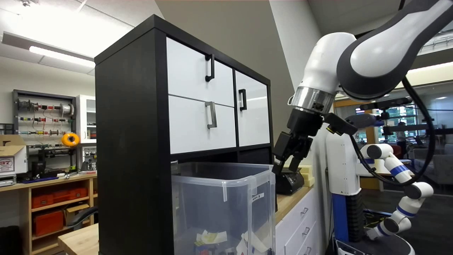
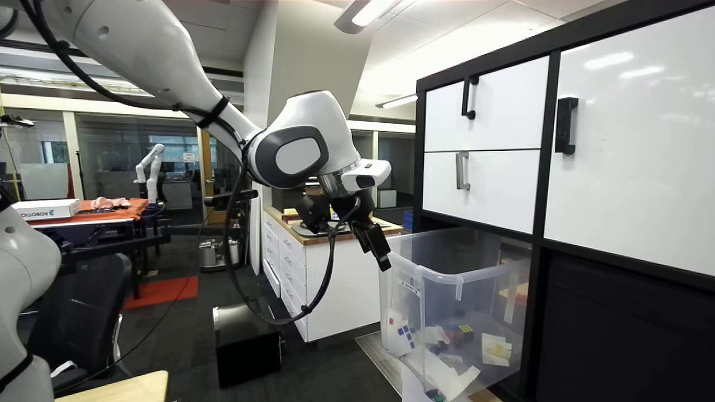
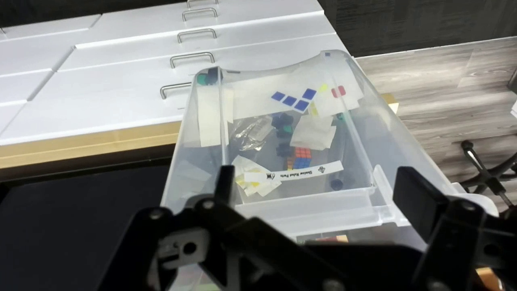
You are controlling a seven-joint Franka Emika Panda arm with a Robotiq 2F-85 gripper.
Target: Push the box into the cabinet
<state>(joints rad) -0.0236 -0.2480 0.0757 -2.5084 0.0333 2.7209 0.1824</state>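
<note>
In both exterior views, the box [image 2: 475,301] is seen lined up beneath the white fronts [image 1: 201,122] of the cabinet [image 1: 125,141], its back end judged to be inside the compartment while its front juts out. The push thus seems begun but unfinished; the remaining length is left to be driven in. The front wall is seen just past the end edge of the worktop [image 1: 293,201], close to its nearest corner. The gripper [image 3: 315,178] is poised near that wall's rim, fingers spread apart and nothing clasped; whether the wall is touched cannot be told. Inside the box, loose papers [image 3: 313,135], a puzzle cube [image 3: 301,157], a crinkled clear bag [image 3: 254,131] and small dark pieces [image 3: 282,121] are held. Whatever is stored behind the white fronts is hidden.
</note>
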